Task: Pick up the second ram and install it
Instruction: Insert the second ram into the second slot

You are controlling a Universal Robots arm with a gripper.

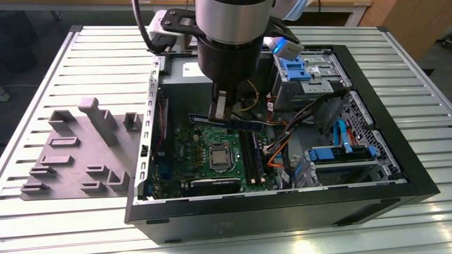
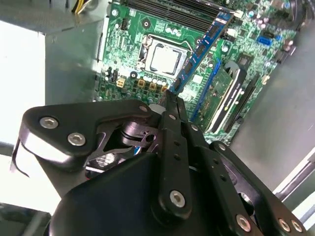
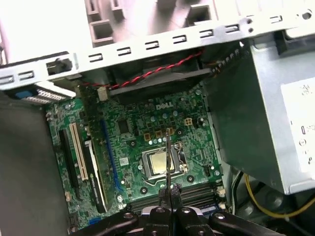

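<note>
Jaws pinched near the middle of the second ram (image 1: pixel 238 124); the stick hangs level, clear of the board, inside the open computer case (image 1: pixel 282 211). It sits above the green motherboard (image 1: pixel 201 143), near the CPU socket (image 1: pixel 220 157), and runs crosswise to the long black memory slots (image 1: pixel 251 156). Grey holder tray (image 1: pixel 78 153) lies on the slatted surface (image 1: pixel 106 58), just beside the case on the exterior view's left.
</note>
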